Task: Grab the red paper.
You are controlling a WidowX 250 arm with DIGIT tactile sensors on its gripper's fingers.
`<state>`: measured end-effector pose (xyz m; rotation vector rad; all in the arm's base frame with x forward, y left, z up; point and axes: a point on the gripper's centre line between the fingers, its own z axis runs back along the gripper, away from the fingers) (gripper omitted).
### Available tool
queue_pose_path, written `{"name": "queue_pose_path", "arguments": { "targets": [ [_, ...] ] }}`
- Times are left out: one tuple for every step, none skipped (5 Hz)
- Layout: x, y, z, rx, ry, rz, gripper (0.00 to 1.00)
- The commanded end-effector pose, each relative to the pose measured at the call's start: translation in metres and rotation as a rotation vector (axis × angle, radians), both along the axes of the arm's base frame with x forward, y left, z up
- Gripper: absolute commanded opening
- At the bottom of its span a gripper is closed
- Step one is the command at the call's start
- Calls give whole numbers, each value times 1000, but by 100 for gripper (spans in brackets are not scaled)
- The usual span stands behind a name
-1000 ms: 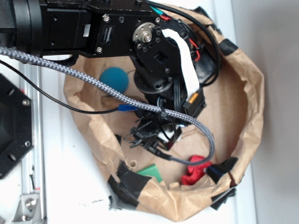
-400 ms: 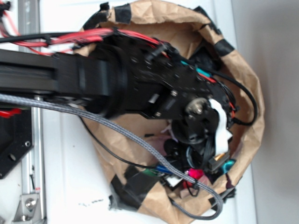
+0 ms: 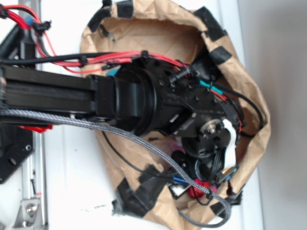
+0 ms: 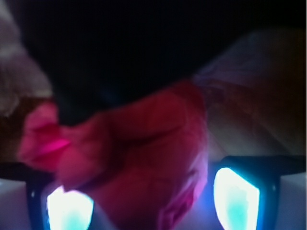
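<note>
Your red paper [image 4: 144, 158] is right up in the wrist cam, filling most of the lower middle of that view as a blurry, wrinkly red-pink wad. It sits between the two glowing blue-white fingertips [image 4: 236, 195], one at bottom left and one at bottom right, so the gripper [image 4: 153, 203] is straddling it with the jaws spread wider than the wad. I can't tell if either pad is actually touching the paper, it's all too close and soft. Above the wad the wrist view is mostly black, with a bit of brown paper off to the right.

From the exterior cam you only get a small sliver of the red paper [image 3: 200, 190], down at the bottom of the brown paper bag [image 3: 158, 28], near its lower rim and mostly buried under the arm's wrist and cables. The gripper itself is hidden there, so no help on how open it is from that side.

The bag is a crumpled thing patched with black tape [image 3: 132, 191] along the edges, lying on a white table [image 3: 72, 182]. The black arm [image 3: 129, 100] reaches in from the left and covers most of the bag's inside. A grey braided cable [image 3: 144, 143] loops across it and down past the bag's lower edge, and red wires [image 3: 110, 60] run along the top of the arm.
</note>
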<state>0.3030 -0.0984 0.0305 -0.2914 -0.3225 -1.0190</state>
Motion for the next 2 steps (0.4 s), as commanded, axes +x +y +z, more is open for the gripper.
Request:
{"name": "queue_pose_path", "arguments": {
  "targets": [
    [-7,-11,15,-20,-12,8,0],
    [-6,12,26,-35,-17,86,0]
  ]
}}
